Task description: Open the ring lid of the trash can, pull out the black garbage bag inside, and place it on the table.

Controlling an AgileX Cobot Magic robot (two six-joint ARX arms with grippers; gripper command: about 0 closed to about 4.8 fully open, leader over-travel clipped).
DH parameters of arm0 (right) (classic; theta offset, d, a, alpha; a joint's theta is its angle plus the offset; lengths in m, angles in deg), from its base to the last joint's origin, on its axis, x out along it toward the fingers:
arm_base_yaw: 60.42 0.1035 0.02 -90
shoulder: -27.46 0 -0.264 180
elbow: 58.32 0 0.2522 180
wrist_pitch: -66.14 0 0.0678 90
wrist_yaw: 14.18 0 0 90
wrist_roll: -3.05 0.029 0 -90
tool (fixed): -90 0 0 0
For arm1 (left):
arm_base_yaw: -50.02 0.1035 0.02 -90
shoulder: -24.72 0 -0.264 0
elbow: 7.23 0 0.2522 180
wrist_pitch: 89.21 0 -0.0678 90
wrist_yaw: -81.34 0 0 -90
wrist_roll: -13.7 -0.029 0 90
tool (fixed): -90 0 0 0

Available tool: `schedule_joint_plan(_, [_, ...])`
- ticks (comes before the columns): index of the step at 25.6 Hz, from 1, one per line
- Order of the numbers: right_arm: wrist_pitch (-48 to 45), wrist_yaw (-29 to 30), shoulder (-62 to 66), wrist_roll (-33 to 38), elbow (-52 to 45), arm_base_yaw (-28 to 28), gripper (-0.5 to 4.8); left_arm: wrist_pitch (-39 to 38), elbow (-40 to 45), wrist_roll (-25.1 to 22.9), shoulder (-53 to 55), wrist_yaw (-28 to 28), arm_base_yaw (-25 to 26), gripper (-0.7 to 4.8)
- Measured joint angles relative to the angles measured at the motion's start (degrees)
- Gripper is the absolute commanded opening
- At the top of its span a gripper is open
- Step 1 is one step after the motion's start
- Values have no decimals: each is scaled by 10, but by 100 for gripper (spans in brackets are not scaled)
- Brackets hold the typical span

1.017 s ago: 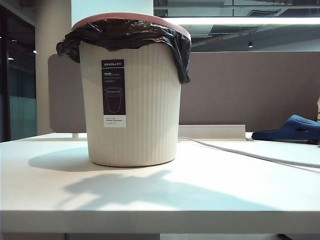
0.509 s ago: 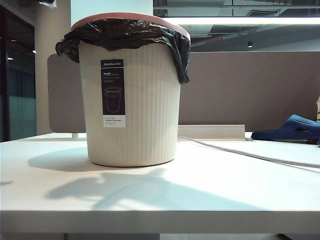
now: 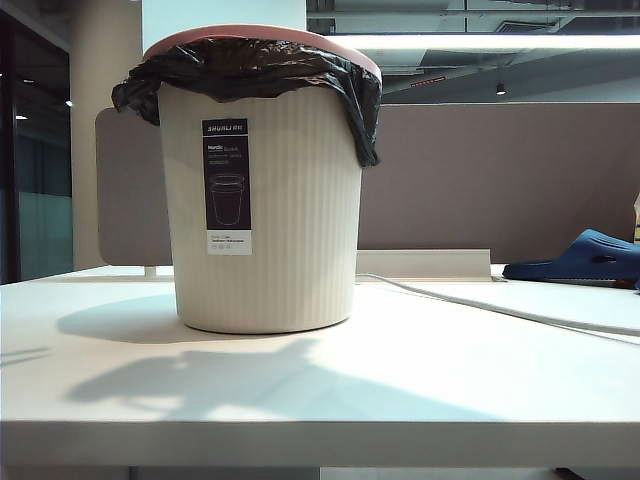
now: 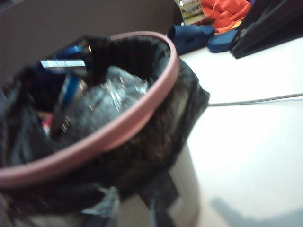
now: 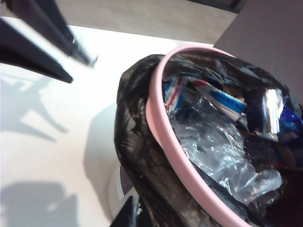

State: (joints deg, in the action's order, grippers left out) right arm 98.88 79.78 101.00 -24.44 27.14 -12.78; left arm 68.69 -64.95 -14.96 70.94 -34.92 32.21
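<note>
The cream ribbed trash can [image 3: 290, 230] stands on the white table [image 3: 450, 380]. The pale pink ring lid [image 3: 260, 32] sits on its rim, clamping the black garbage bag [image 3: 250, 65], whose edge hangs down outside. Neither gripper shows in the exterior view. In the blurred left wrist view my left gripper [image 4: 127, 216] hovers outside the can just below the ring lid [image 4: 142, 111], its dark fingers slightly apart, nothing between them. My right gripper [image 5: 135, 215] is shut, close against the bag's overhang [image 5: 137, 142] below the ring lid [image 5: 165, 142]. Wrappers and clear plastic fill the bag.
A dark blue slipper [image 3: 585, 255] lies at the back right of the table, and a white cable [image 3: 480, 305] runs across the table toward it. Orange cloth [image 4: 227, 9] lies beyond the slipper. My black gripper fingers show above the table beside the can.
The arm shadows on the table in front of the can have slid to the left. The can rocked slightly and settled back. Ring lid and bag stay as they were.
</note>
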Motion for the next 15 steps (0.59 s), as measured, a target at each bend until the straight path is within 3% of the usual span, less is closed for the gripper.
schedule_joint_plan(5, [0, 0, 0, 16, 0, -1, 0, 64, 0, -18, 42, -5, -16, 162])
schedule_joint_plan(8, [0, 0, 0, 18, 0, -1, 0, 78, 0, -47, 61, 4, -43, 172])
schedule_joint_plan(12, [2, 0, 0, 30, 0, -1, 0, 107, 0, -140, 94, 139, -122, 185])
schedule_joint_plan(15, [13, -1, 0, 31, -1, -2, 0, 152, 0, -195, 97, 208, -152, 185])
